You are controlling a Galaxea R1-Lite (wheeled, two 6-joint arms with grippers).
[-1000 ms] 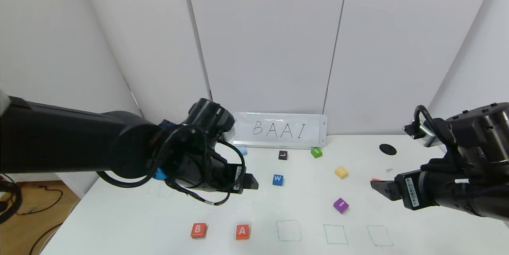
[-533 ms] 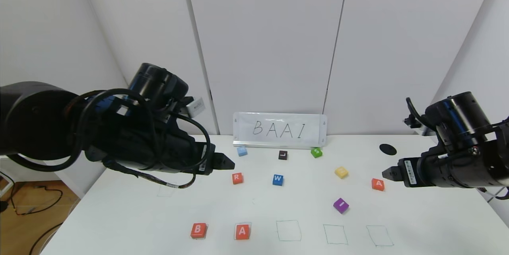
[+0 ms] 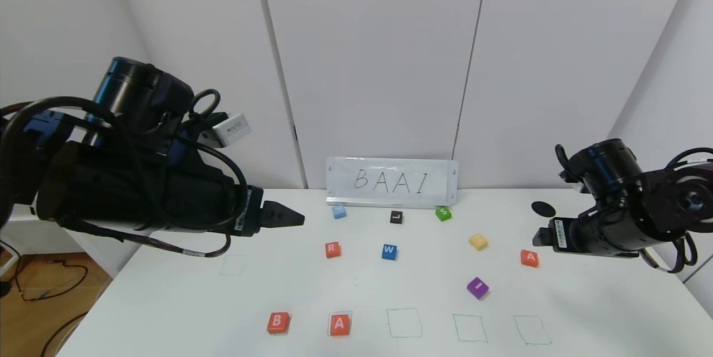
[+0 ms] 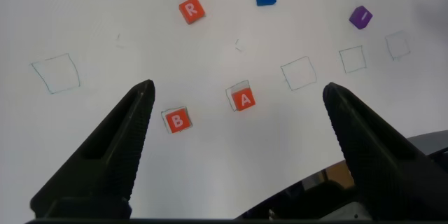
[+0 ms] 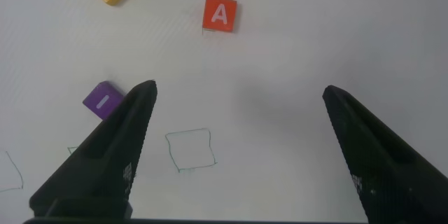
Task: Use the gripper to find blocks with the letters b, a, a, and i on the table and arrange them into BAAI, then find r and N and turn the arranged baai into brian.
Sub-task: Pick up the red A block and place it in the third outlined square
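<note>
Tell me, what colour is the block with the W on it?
Blue, with a white letter: the W block, clearest in the head view.

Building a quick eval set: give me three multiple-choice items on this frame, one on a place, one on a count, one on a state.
1. Where does the second A block sit?
A. in a drawn square beside the B
B. loose on the table, near the right gripper
C. against the sign

2. How many drawn squares in the front row are unfilled?
A. one
B. three
C. five

3. How is the left gripper?
A. open, holding nothing
B. shut on the R block
C. shut on the B block

Answers: 1 B, it lies out on the right, clear of the row. 2 B, only the B block and first A block fill squares. 3 A, the left wrist view shows its fingers spread, with nothing between.
</note>
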